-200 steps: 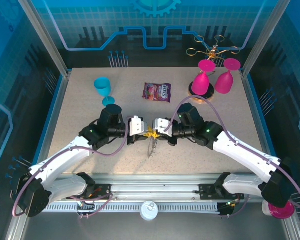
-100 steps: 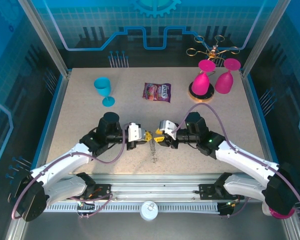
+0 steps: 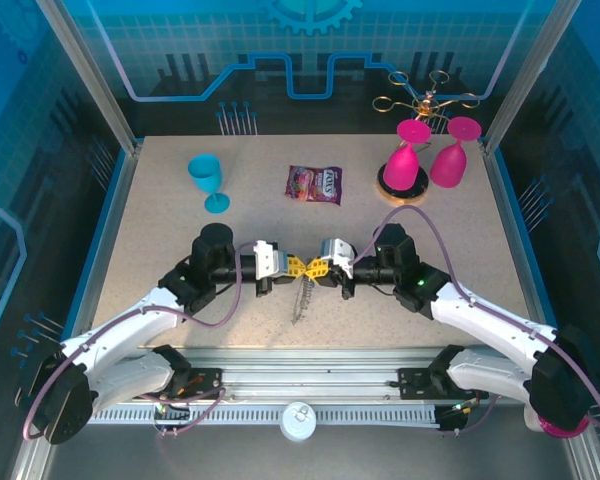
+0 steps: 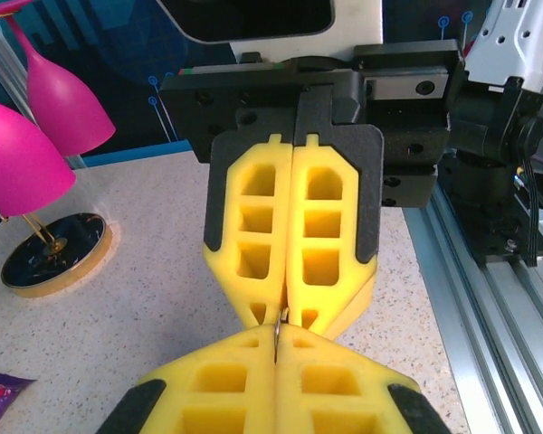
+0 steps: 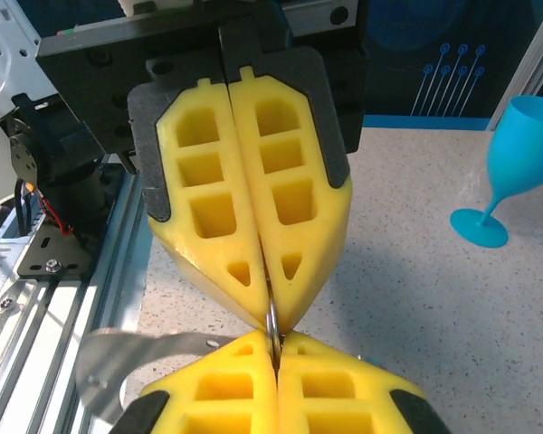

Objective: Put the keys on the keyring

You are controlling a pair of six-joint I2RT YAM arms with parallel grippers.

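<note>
Though apart earlier, hands (image 3: 292, 266) (image 3: 318, 270) now tip-to-tip

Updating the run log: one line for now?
left gripper: shut on keyring | right gripper: shut on keyring | tips touching | keyring dangling below

Robot lab cell, aluminium frame (image 3: 88, 75), blue circuit-print walls (image 3: 180, 50)
</note>
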